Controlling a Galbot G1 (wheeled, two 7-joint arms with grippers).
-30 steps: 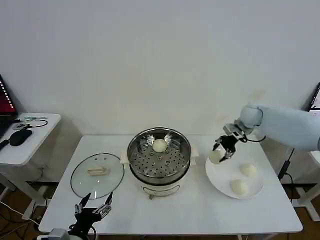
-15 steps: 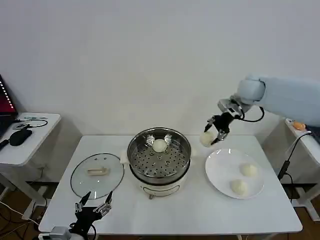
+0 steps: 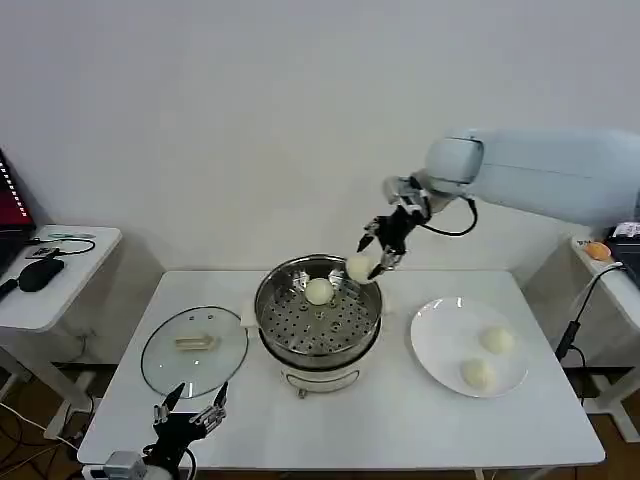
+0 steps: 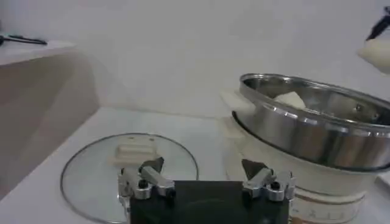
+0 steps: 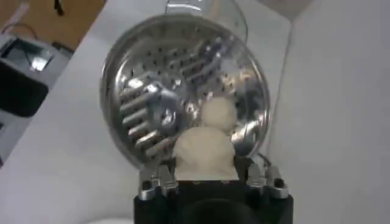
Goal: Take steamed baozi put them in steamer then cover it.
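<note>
The steamer (image 3: 330,357) stands mid-table with one baozi (image 3: 318,291) on its perforated tray. My right gripper (image 3: 374,256) is shut on a second baozi (image 3: 360,267) and holds it in the air over the steamer's far right rim. From the right wrist, that held bun (image 5: 204,152) sits between the jaws above the tray (image 5: 152,91), close to the resting bun (image 5: 218,114). Two more buns (image 3: 496,339) (image 3: 478,373) lie on the white plate (image 3: 440,345). The glass cover (image 3: 195,350) lies flat left of the steamer. My left gripper (image 3: 188,415) waits open at the table's front left, just before the cover (image 4: 91,176).
A white side table (image 3: 60,290) with a black mouse and cables stands to the left. Another surface with a small orange object (image 3: 597,250) is at the far right. The white work table's front edge runs close to the left gripper.
My right gripper has carried the baozi up from the plate and leftward, from above the plate to over the steamer's rim. The left arm has not moved.
</note>
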